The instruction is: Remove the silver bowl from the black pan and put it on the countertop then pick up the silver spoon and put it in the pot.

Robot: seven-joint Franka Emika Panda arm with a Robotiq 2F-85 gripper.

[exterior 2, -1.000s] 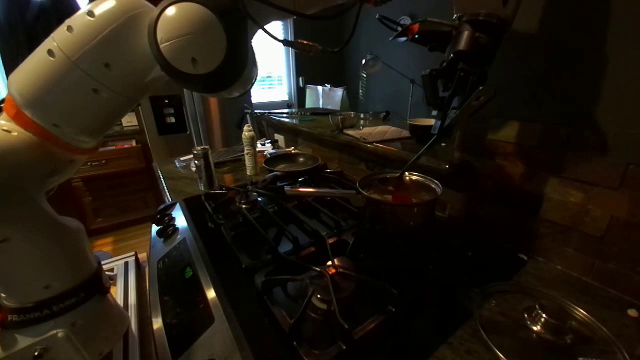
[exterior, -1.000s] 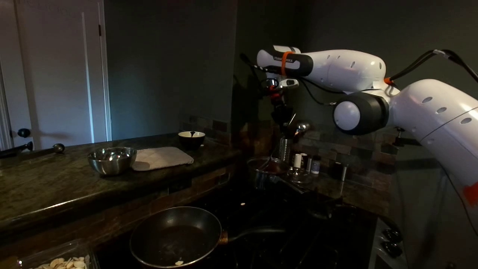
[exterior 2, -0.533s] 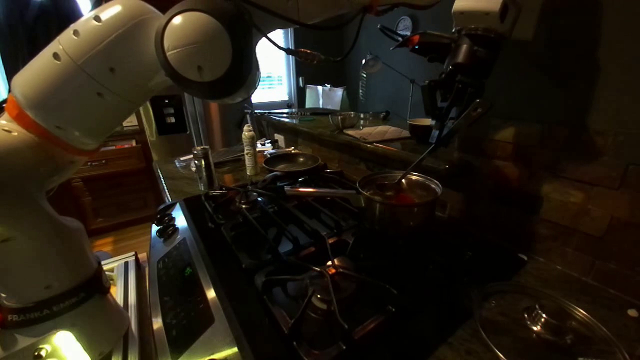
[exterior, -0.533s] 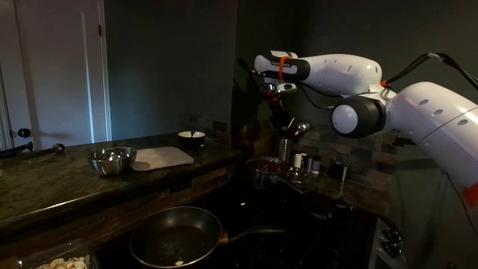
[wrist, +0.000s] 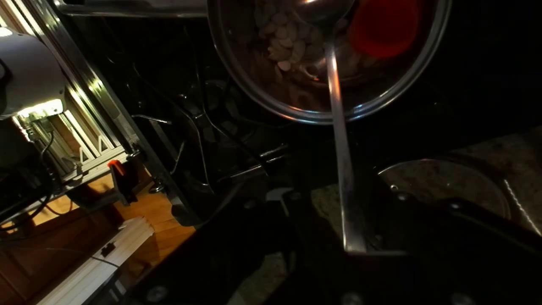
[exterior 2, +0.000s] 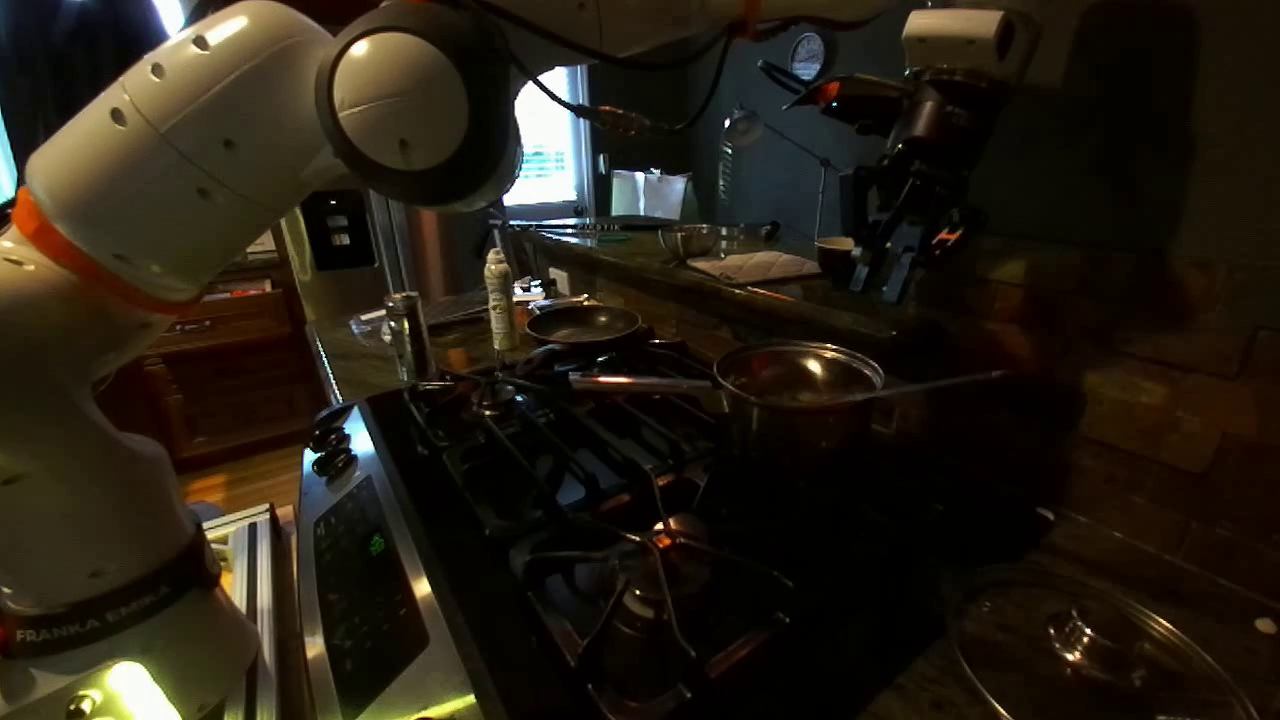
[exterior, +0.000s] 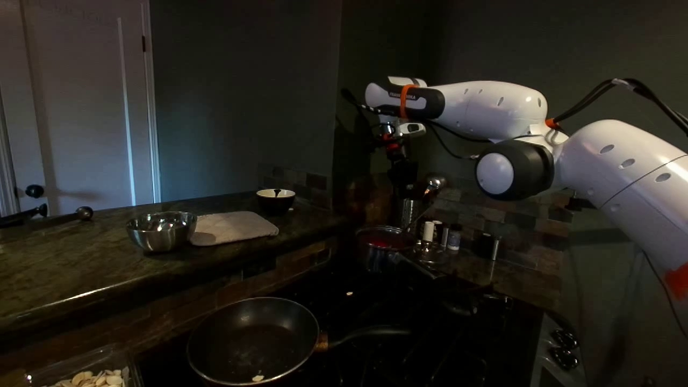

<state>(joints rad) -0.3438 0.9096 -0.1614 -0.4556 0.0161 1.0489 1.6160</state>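
Note:
The silver bowl [exterior: 161, 232] sits on the countertop [exterior: 75, 274], apart from the black pan [exterior: 255, 346], which holds only a small pale scrap. In an exterior view my gripper [exterior 2: 878, 284] hangs above and behind the pot [exterior 2: 800, 428], its fingers apart with nothing between them. The silver spoon [exterior 2: 940, 384] lies low over the pot's rim, handle sticking out to the side. From the wrist view, the spoon's bowl is inside the pot among pale flat pieces [wrist: 288, 42] and a red round thing [wrist: 385, 27], and the handle runs back toward the open jaws.
A glass lid [exterior 2: 1090, 635] lies beside the stove. The pot's long handle [exterior 2: 640, 383] reaches across the burner grates [exterior 2: 660, 540]. On the counter are a pale mitt [exterior: 234, 228] and a black-and-white dish [exterior: 276, 202]. A utensil holder [exterior: 410, 212] stands behind the pot.
My gripper has come down a little toward the pot and let go of the spoon. The spoon's handle has dropped from a steep tilt to nearly level over the rim.

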